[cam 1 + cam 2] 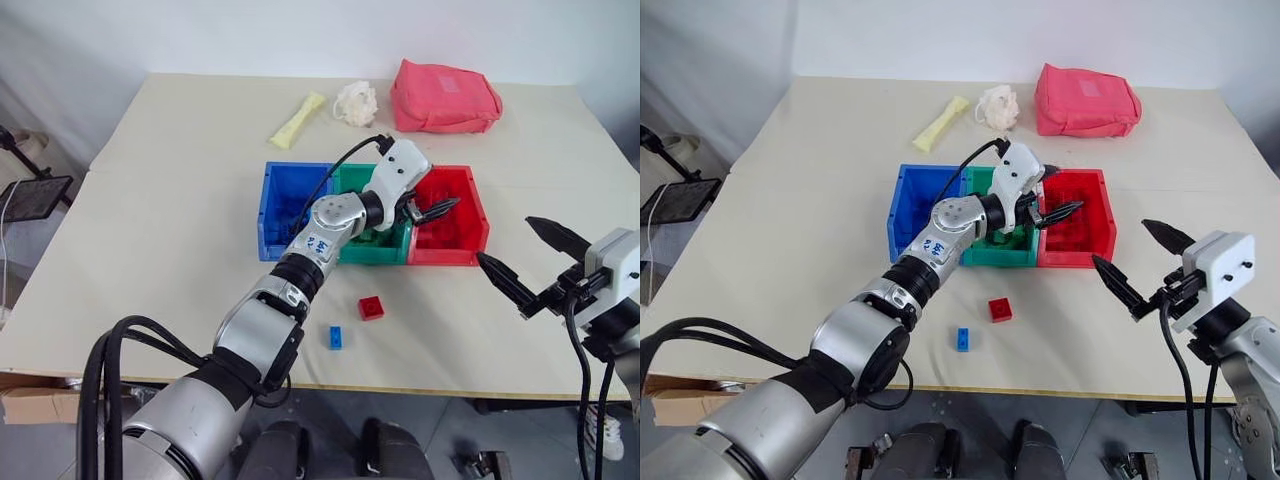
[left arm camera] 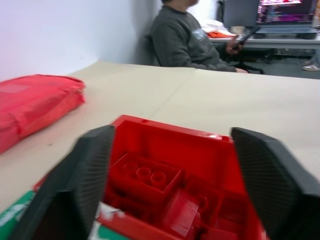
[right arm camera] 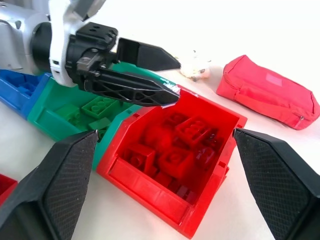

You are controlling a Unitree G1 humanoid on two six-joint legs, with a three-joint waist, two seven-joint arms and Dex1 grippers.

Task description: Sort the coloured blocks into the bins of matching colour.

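Left arm [image 1: 330,225] covers most of green bin [image 1: 385,248] & near right corner of blue bin [image 1: 290,205] in head views. Red bin [image 2: 170,150] in left wrist view: bricks inside blurred, can't count; near wall cut by frame edge. Person [image 2: 192,35] at back cut off at top. Red brick [image 3: 4,184] in right wrist view clipped at edge, half behind finger. Pink pouch [image 2: 35,105] cut by edge.
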